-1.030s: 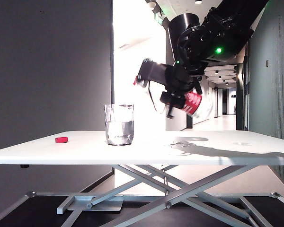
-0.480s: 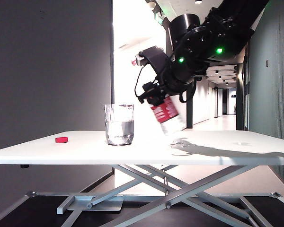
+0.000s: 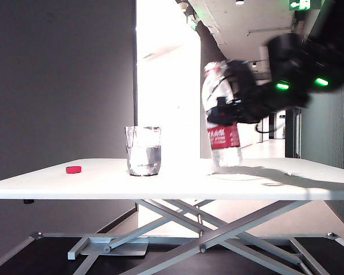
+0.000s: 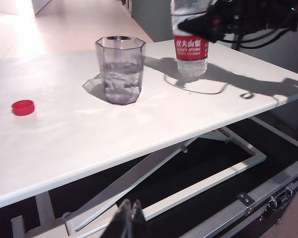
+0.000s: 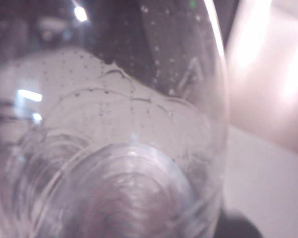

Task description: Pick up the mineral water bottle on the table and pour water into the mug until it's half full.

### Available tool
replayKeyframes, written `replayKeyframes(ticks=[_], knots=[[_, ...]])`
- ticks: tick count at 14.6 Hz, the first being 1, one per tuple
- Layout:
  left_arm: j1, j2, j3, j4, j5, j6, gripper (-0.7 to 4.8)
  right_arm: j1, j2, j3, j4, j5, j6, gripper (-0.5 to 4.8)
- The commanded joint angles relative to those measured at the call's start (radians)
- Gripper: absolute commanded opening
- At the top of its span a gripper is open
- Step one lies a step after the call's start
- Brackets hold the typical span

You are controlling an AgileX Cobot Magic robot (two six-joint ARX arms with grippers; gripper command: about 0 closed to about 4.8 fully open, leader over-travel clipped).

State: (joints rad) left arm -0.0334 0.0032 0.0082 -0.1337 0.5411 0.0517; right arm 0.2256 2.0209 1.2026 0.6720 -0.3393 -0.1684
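The mineral water bottle [image 3: 223,140] is held slightly tilted just above the white table [image 3: 103,183], to the right of the mug [image 3: 143,150]. My right gripper [image 3: 222,112] reaches in from the right and is closed around the bottle's body above the red label. In the right wrist view the clear bottle [image 5: 114,148] fills the frame and hides the fingers. The mug [image 4: 120,69] holds water up to about half its height. My left gripper [image 4: 129,219] hangs shut above the level of the table's near edge, far from both, holding nothing.
A small red cap [image 3: 74,169] lies on the table left of the mug, also seen as the red cap [image 4: 23,107] in the left wrist view. The table's crossed metal legs [image 3: 206,223] and an open case edge [image 4: 268,198] lie below.
The right arm swung right and turned the bottle from tilted, mouth toward the mug, to nearly upright, and brought its base close to the table. The mug, the cap and the left gripper stayed still.
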Motion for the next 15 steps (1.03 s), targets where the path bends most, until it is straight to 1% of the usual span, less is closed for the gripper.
replayKeyframes(ticks=[1,4,5,7,8,12,13,14,15], knots=[[-0.001,0.000,0.002,-0.007,0.005,0.001,-0.05,-0.080,-0.016,-0.064,0.222,-0.267,0.013,2.33],[-0.001,0.000,0.002,-0.007,0.005,0.000,-0.05,-0.143,0.023,-0.074,0.252,-0.414,0.018,2.33],[-0.001,0.000,0.002,-0.007,0.006,0.000,-0.05,-0.156,0.051,-0.074,0.290,-0.457,0.049,2.33],[-0.001,0.000,0.002,-0.007,0.006,0.000,-0.05,-0.167,0.102,-0.074,0.364,-0.486,0.114,2.33],[-0.001,0.000,0.002,-0.007,0.018,0.000,-0.05,-0.166,0.134,-0.074,0.394,-0.494,0.119,2.33],[-0.001,0.000,0.002,-0.007,0.024,0.000,-0.05,-0.163,0.146,-0.083,0.408,-0.505,0.117,2.34],[-0.001,0.000,0.002,-0.007,0.024,0.000,-0.05,-0.164,0.146,-0.083,0.410,-0.521,0.117,2.66],[-0.001,0.000,0.002,-0.007,0.024,0.001,-0.05,-0.163,0.146,-0.083,0.410,-0.533,0.117,3.20],[-0.001,0.000,0.002,-0.007,0.024,0.001,-0.05,-0.163,0.146,-0.083,0.409,-0.535,0.117,3.35]])
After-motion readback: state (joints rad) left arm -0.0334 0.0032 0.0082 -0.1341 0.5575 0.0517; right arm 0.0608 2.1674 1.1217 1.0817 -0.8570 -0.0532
